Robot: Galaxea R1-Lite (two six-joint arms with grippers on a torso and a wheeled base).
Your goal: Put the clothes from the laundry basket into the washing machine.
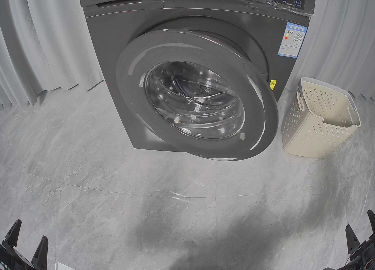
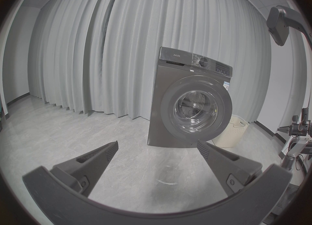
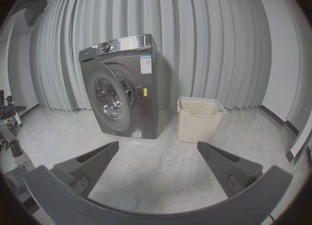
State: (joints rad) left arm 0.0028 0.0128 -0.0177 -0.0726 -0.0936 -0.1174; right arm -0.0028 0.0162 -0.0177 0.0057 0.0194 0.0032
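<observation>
Two grippers, both spread wide and holding nothing: the left gripper (image 1: 29, 235) sits low at seven o'clock in the head view and the right gripper (image 1: 359, 224) low at five o'clock, each over the grey tiled floor (image 1: 117, 188) and well apart from everything else. Dead ahead at twelve o'clock stands the washing machine (image 1: 117, 48), dark grey, its round door (image 1: 195, 103) swung partway out from the front, glass porthole facing us. Over at two o'clock the cream laundry basket (image 1: 312, 134) stands upright on the floor, just beside the machine's right side, its perforated inner walls on show. Pale curtains (image 1: 39, 28) hang behind the lot. From the right wrist view, the gap between door and drum opening is plain.
</observation>
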